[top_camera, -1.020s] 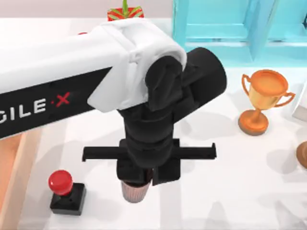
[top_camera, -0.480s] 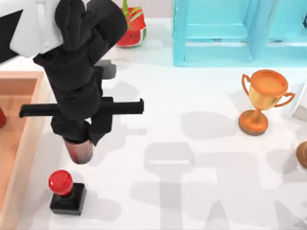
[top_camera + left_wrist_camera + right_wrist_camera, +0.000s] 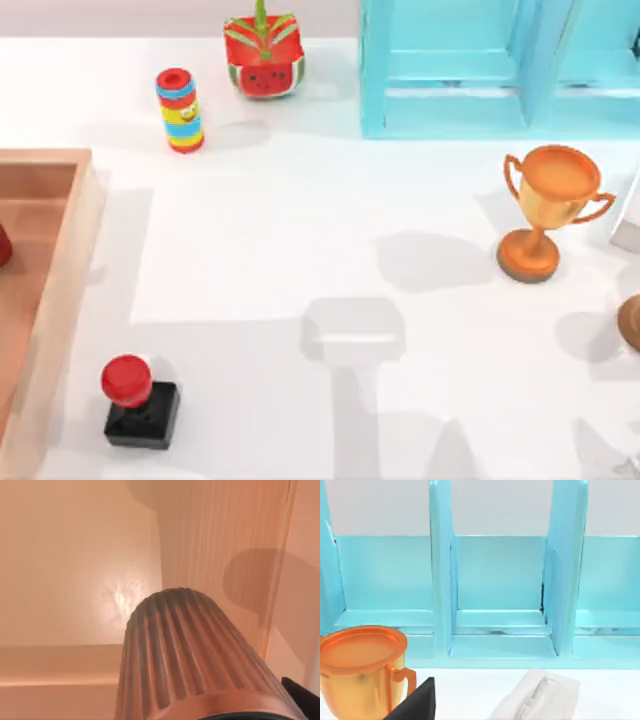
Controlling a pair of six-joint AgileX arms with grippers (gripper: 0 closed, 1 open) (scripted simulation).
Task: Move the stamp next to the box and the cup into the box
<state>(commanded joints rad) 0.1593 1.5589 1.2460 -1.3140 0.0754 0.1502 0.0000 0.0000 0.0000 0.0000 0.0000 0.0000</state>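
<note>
Copper, ribbed and rigid, the cup (image 3: 190, 655) hangs over the box (image 3: 65, 555) floor in my left tool, apparently clamped at its rim, light but slick, while the stamp (image 3: 138, 402) stands beside the box (image 3: 60, 290).

Ribbed coppery metal cup (image 3: 190, 655) — pale wooden box (image 3: 75, 580); glossy-knobbed stamp (image 3: 140, 400).
</note>
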